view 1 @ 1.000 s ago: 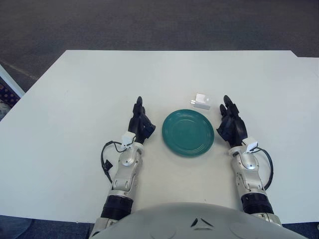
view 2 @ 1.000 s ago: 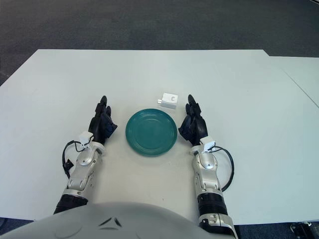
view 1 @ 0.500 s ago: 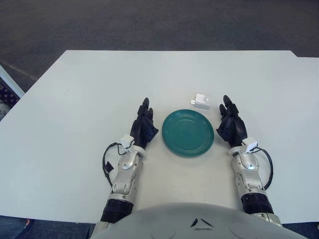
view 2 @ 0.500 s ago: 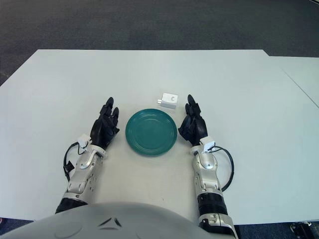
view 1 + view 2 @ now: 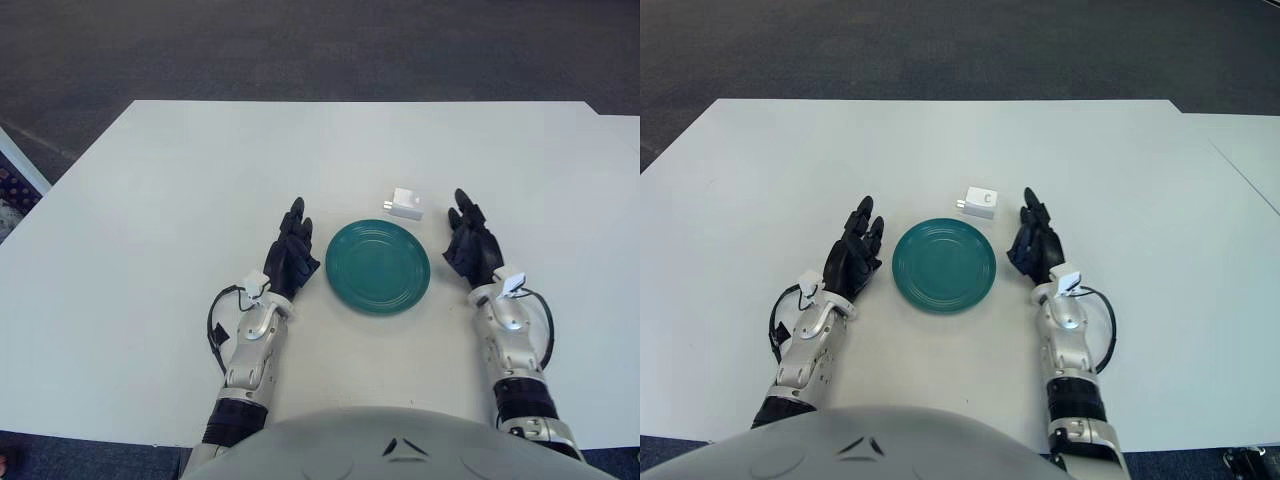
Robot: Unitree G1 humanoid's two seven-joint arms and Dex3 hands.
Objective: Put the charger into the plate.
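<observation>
**Clerk:** Listing item one: charger (image 5: 405, 204), small white block, lying on the table (image 5: 150, 200) at about 1 o'clock from the plate (image 5: 378, 266), just beyond its rim and not on it; plate is green, holding nothing.

**Checker:** Hands?

**Clerk:** Right hand (image 5: 473, 251) at 3 o'clock of the plate, fingers extended and fairly close together, gripping nothing; charger sits at roughly 11 o'clock from it, near but apart. Left hand (image 5: 292, 259) at 9 o'clock of the plate, fingers likewise straight, gripping nothing.

**Checker:** Changes over the last second?

**Clerk:** Left hand has turned in toward the plate's rim, most of that in the first half second; right hand has only now shifted slightly outward toward 3 o'clock, its forearm swinging with it; charger and plate unmoved.

**Checker:** Meaning for the task?

**Clerk:** Judged as the very start; nothing grasped yet; the right hand is the nearer one and looks the likelier to reach, though its small drift has not brought it closer; next it would need to travel toward 11 o'clock and close on the block.
</observation>
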